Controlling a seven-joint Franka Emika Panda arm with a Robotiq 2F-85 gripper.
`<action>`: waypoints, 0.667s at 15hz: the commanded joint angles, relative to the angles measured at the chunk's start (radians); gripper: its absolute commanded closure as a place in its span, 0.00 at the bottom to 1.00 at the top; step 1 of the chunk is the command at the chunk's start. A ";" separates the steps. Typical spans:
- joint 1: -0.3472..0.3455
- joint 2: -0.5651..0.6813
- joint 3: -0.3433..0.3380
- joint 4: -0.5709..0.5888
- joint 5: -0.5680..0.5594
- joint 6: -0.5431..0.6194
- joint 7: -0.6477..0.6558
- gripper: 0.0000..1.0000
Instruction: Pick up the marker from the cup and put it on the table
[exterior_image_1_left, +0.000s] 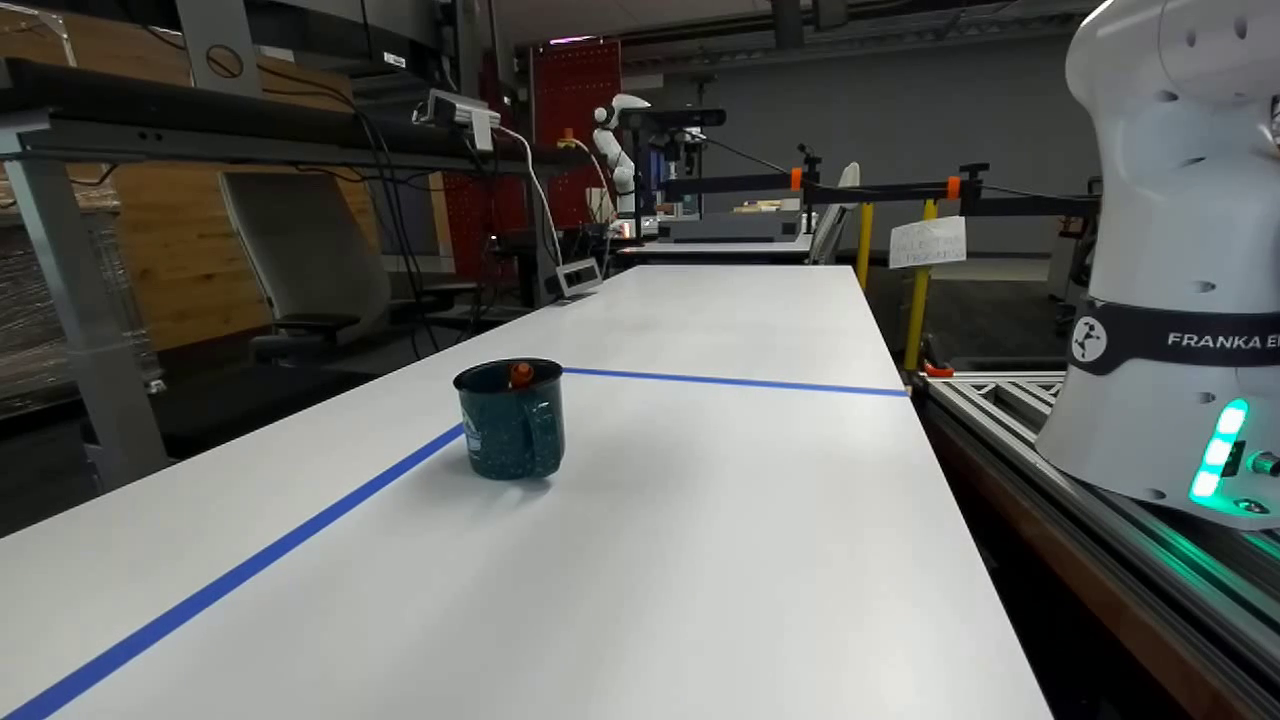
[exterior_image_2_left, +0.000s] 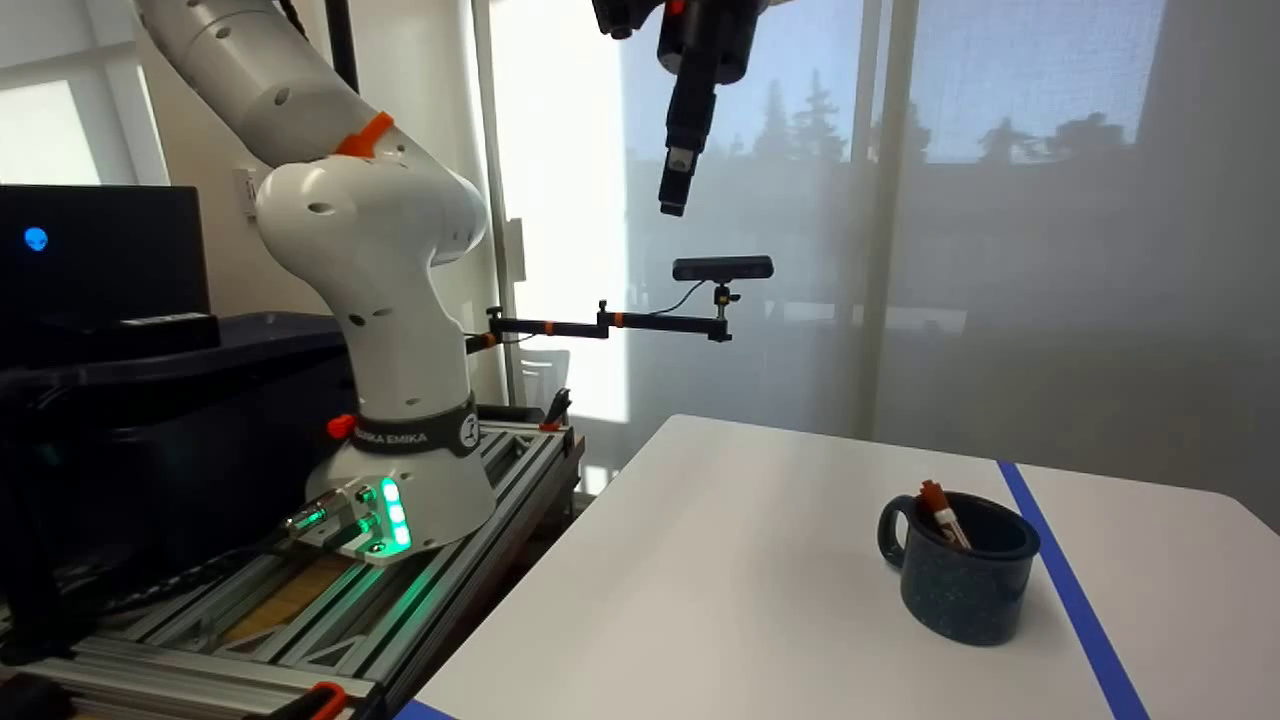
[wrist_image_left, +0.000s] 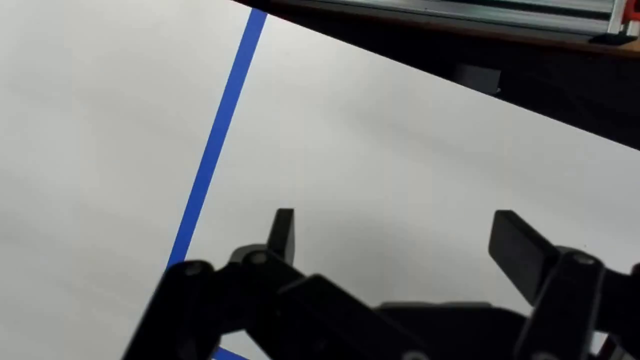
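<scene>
In an exterior view we find the marker (exterior_image_2_left: 945, 516) in the cup (exterior_image_2_left: 966, 592), its long axis tilted: the reddish end points up, poking above the rim beside the handle (exterior_image_2_left: 886, 530), and the pale barrel slants down and away from the handle until the cup's near wall hides its lower end. The cup stands upright on the surface (exterior_image_2_left: 740, 570), just beside a strip of blue tape (exterior_image_2_left: 1073, 600). We see the hand (wrist_image_left: 392, 232) well above, apart from the cup, its fingers (wrist_image_left: 517, 250) spread wide in the wrist view.
</scene>
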 joint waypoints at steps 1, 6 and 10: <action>-0.015 0.176 -0.040 0.072 0.049 0.058 0.064 0.00; -0.040 0.392 -0.106 0.167 0.205 0.110 0.109 0.00; -0.059 0.535 -0.137 0.250 0.357 0.127 0.128 0.00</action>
